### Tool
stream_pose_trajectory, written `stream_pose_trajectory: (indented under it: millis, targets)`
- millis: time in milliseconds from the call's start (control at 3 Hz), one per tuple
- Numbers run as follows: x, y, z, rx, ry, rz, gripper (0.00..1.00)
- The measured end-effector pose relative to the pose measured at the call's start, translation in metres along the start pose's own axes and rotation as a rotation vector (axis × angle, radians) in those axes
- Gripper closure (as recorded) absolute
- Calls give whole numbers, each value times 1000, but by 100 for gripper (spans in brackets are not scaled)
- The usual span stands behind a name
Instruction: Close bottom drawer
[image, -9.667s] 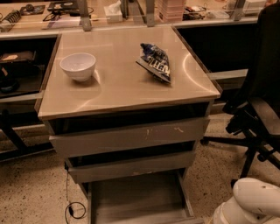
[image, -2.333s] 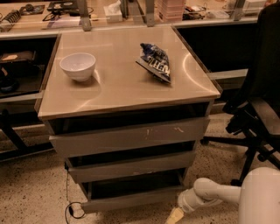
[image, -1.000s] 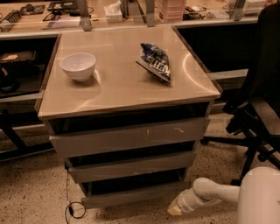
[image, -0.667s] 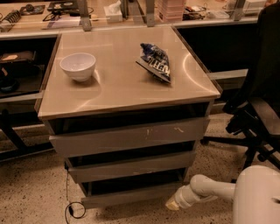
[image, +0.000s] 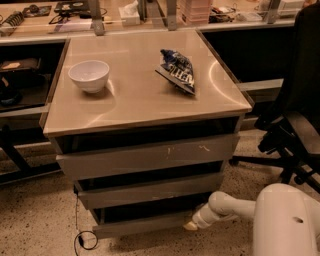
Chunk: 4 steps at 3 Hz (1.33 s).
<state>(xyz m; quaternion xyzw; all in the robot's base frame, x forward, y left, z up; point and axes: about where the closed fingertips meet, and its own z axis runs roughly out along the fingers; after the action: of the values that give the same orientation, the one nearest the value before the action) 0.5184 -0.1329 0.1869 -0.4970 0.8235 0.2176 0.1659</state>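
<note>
Bottom drawer (image: 145, 224) is sitting at the foot of the grey cabinet, pushed in under the middle drawer (image: 150, 190), with a dark gap showing between the two fronts. You are seeing the gripper (image: 190, 226) low on the right, its tan tip touching the right end of that plain front; you cannot tell whether it is clenched or released. The white arm (image: 227, 205) is reaching in from the lower right corner. On the cabinet top (image: 135, 102) a white bowl (image: 89, 75) is resting at the left and a blue snack bag (image: 177, 70) is lying at the right, well apart. A black office chair (image: 295, 135) is standing to the right, and a dark cable (image: 82, 241) is looping on the speckled floor by the cabinet's left foot.
</note>
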Motion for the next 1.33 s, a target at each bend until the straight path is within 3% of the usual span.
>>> stream_pose_trajectory:
  millis: [667,1333]
  targets:
    - [-16,-12,14,-5,-9,-36,100]
    - [-16,-12,14,-5,-9,-36,58]
